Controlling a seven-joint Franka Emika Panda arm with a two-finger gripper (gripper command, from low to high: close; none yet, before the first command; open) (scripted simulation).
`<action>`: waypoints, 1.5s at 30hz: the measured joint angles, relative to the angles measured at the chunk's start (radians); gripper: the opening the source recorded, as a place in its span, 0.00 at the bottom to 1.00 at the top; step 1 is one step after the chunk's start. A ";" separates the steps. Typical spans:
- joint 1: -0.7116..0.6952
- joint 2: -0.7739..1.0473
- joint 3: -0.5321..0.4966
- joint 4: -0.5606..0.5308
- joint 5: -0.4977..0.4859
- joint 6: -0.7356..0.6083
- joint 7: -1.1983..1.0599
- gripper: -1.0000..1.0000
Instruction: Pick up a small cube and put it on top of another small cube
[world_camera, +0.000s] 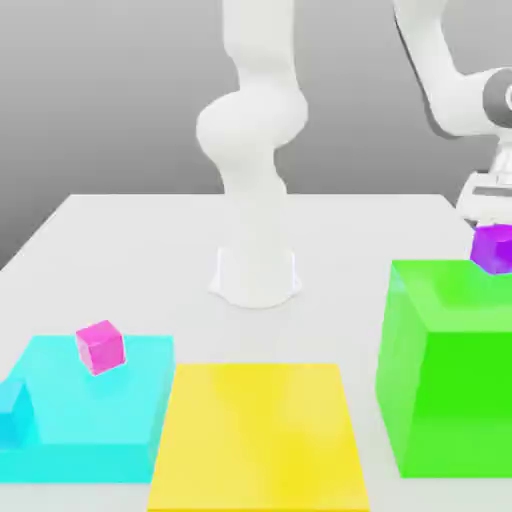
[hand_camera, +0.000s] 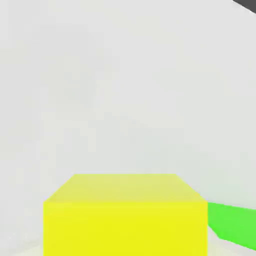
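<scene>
One yellow cube (hand_camera: 125, 215) between jaws

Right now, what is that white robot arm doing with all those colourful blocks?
The robot arm's pincer is shut, and the small yellow cube sits right up close in the hand view, so it seems to be carrying it. The pincer is up by the big green block, just above a purple cube. The pink cube it should stack onto sits on the cyan block at the exterior view's left, with nothing on it yet.
</scene>
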 joint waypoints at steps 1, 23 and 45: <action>0.025 0.007 0.005 0.028 -0.025 -0.031 -0.047 0.00; -0.654 -0.140 -0.321 0.055 -0.094 -0.148 -0.557 0.00; -1.174 -0.427 -0.982 -0.317 0.332 0.250 -0.490 0.00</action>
